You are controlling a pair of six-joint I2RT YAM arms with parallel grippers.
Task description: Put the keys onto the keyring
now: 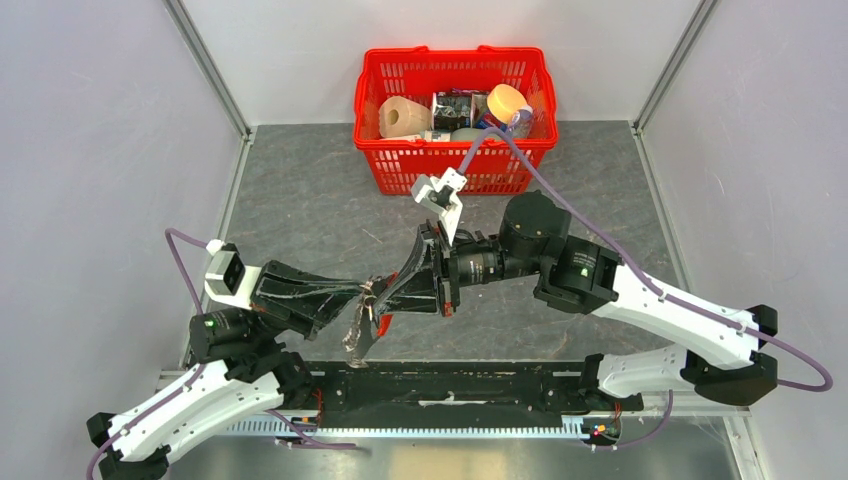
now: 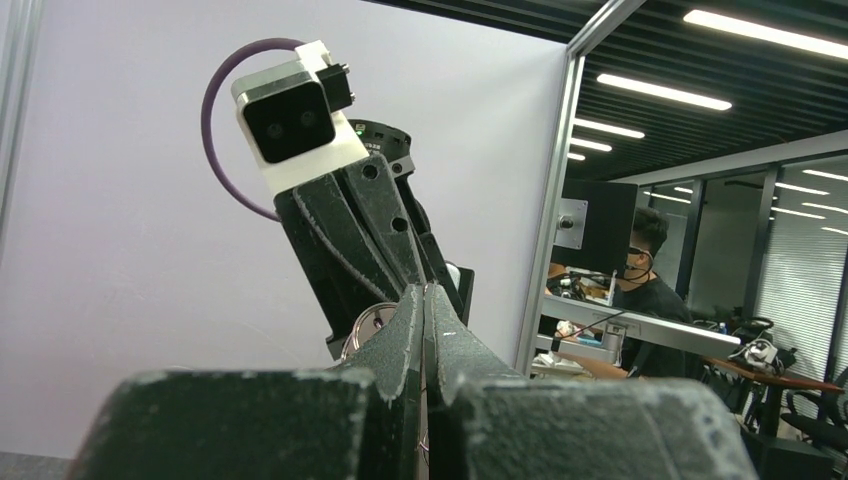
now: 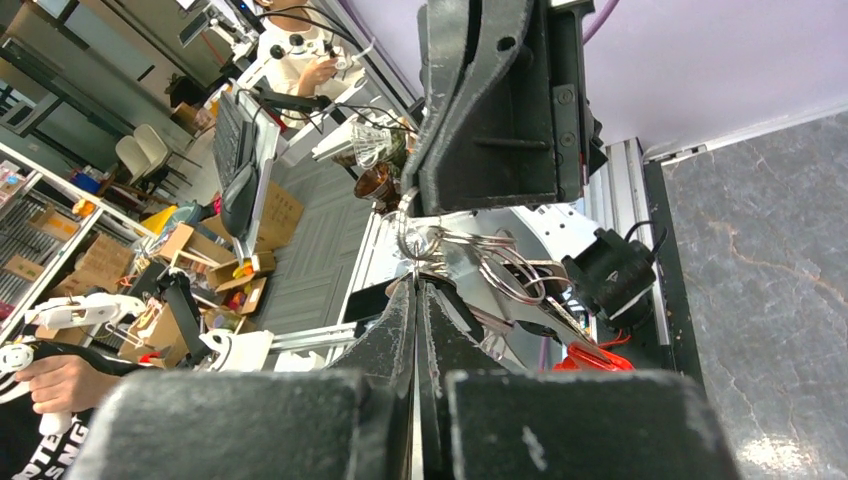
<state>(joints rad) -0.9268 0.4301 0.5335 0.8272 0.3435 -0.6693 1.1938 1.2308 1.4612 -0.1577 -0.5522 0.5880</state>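
Note:
My two grippers meet tip to tip above the near middle of the table. The left gripper [image 1: 368,293] is shut, and so is the right gripper [image 1: 385,292]. Between them hangs the keyring [image 1: 360,335], with its silvery cluster dangling and a bit of red strap [image 1: 384,322] beside it. In the right wrist view the right gripper [image 3: 415,287] pinches a thin wire ring [image 3: 418,242] of the keyring. Looped rings [image 3: 505,268] and the red strap [image 3: 590,356] trail to the right, and the left gripper [image 3: 408,205] grips from below. In the left wrist view the left gripper [image 2: 425,292] is shut beside a silver ring [image 2: 362,325]. The keys are hidden in that view.
A red basket [image 1: 372,160] stands at the back of the table, holding a paper roll [image 1: 404,118], a dark packet [image 1: 458,108] and an orange-lidded jar [image 1: 508,104]. The right arm's purple cable [image 1: 520,150] arcs in front of it. Grey walls close off both sides.

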